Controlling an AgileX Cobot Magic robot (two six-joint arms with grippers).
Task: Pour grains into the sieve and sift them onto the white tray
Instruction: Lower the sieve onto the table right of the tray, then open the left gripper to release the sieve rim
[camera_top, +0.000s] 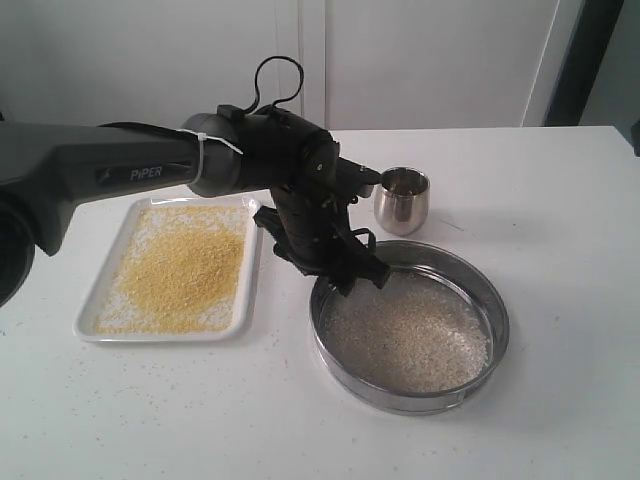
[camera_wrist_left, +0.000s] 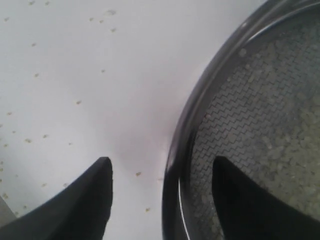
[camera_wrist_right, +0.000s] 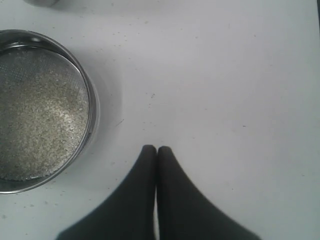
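The sieve (camera_top: 497, 318) stands on the table at the right, with whitish rice-like grains (camera_top: 410, 335) spread over its mesh. Golden-yellow grains (camera_top: 185, 265) cover the white tray (camera_top: 86, 324) to its left. My left gripper (camera_top: 356, 274) hovers at the sieve's far-left wall. In the left wrist view the left gripper (camera_wrist_left: 162, 160) is open and astride the sieve's rim (camera_wrist_left: 172, 195), one finger (camera_wrist_left: 95, 200) outside over the table, the other inside over the mesh. My right gripper (camera_wrist_right: 157, 148) is shut and empty over bare table beside the sieve (camera_wrist_right: 93, 117).
A small steel cup (camera_top: 402, 200) stands just behind the sieve, close to the left arm's wrist. Stray yellow grains (camera_wrist_left: 137, 174) dot the table between tray and sieve. The right arm does not show in the exterior view.
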